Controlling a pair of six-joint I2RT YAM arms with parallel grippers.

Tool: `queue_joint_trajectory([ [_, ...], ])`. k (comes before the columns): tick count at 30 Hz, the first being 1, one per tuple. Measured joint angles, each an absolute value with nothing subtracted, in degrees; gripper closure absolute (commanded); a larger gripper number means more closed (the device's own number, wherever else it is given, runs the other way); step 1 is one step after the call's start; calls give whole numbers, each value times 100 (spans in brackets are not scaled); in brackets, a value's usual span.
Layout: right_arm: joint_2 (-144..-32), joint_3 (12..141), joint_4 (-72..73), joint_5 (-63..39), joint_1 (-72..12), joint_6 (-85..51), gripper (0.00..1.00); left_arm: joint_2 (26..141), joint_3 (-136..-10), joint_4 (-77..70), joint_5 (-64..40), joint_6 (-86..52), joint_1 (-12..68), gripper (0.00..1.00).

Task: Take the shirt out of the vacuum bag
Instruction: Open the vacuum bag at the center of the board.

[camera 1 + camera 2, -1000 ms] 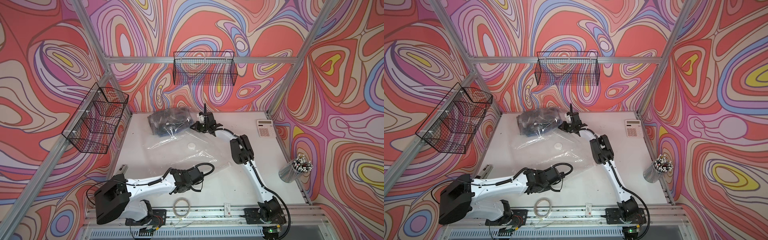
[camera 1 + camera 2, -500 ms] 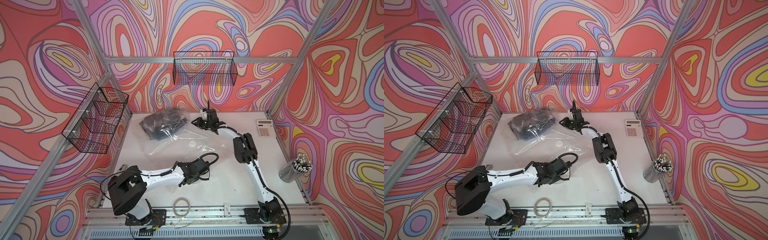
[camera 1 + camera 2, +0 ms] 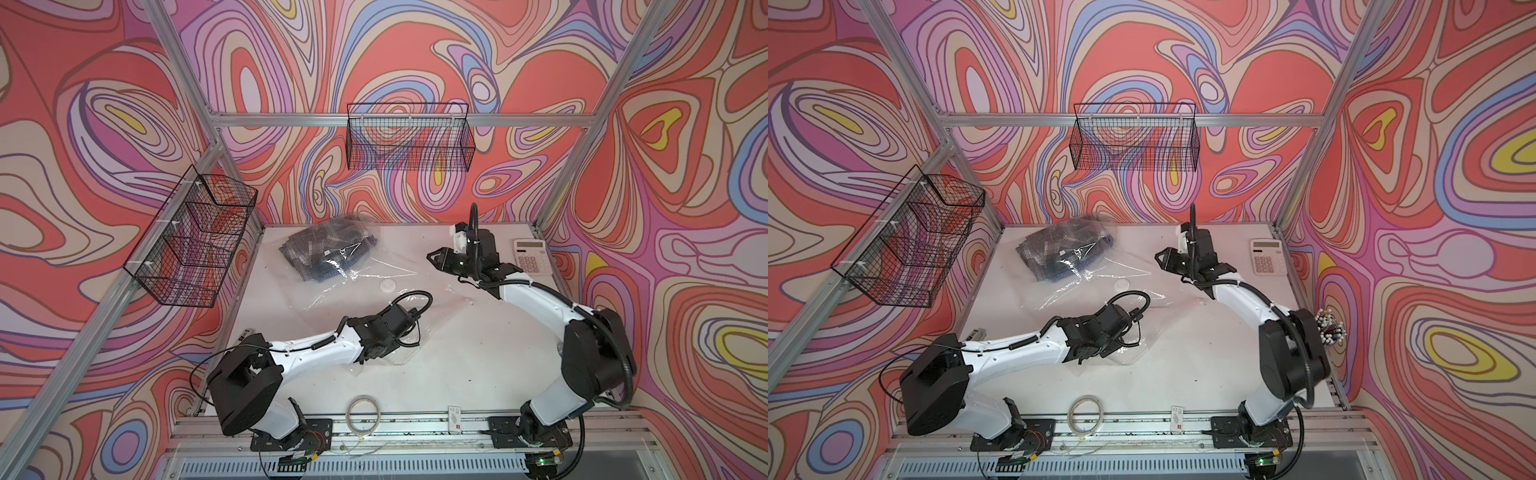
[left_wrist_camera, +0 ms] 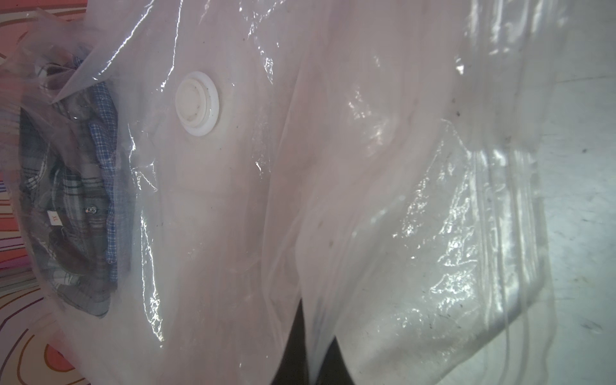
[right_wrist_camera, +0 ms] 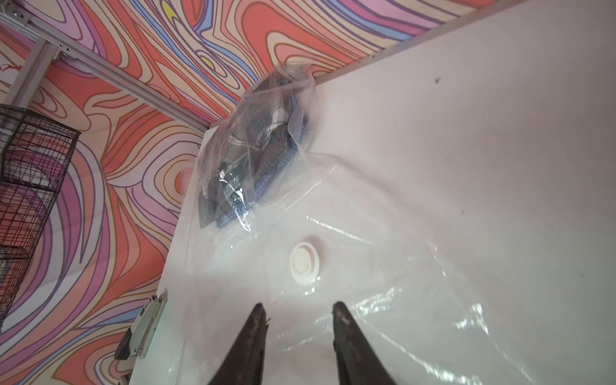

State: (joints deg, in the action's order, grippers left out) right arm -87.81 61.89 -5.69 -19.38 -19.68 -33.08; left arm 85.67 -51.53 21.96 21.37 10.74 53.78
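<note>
Since a second ago the right gripper (image 3: 432, 256) has drawn back to the right; its jaws stand partly apart and empty. The left gripper (image 4: 310, 336) is pinched on the near edge of the vacuum bag (image 3: 374, 299), which lies mid-table. The shirt (image 3: 324, 249) is bunched at its far-left end. The film looks light, limp and slippery, so I would rather grasp the soft shirt.

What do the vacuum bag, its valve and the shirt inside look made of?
The vacuum bag: thin clear plastic film, glossy; crinkles and glints. The valve: seemingly hard white plastic, matte, moulded rings. The shirt: woven plaid fabric, possibly cotton; soft folds.
</note>
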Motion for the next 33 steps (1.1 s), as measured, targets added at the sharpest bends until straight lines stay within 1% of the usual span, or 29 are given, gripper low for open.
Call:
queue_joint_trajectory([
  [5,-7369,5186,-801,-1848,-2034,-3494,65,8499,-5411,2154,2029,1090,5258,100],
  [8,-6960,4742,-687,-1955,-2091,-3660,65,8399,-5605,2121,1938,1087,5203,100],
  [12,-7177,4327,-246,-2040,-2364,-4003,66,8322,-5996,2130,1826,1066,5168,100],
  [17,-8191,4357,482,-2191,-2867,-4331,69,7999,-6130,2165,1806,928,5168,100],
  [21,-8589,4359,878,-2346,-3057,-4510,69,7815,-6130,2174,1940,836,5168,100],
  [25,-8329,4379,718,-2248,-3089,-4447,68,7828,-6130,2187,1984,740,5168,100],
  [30,-7275,4707,-200,-1772,-3085,-4018,66,8073,-6130,2174,1966,668,5168,100],
  [33,-6753,5041,-683,-1776,-3085,-3667,65,8270,-6132,2161,1931,628,5162,100],
])
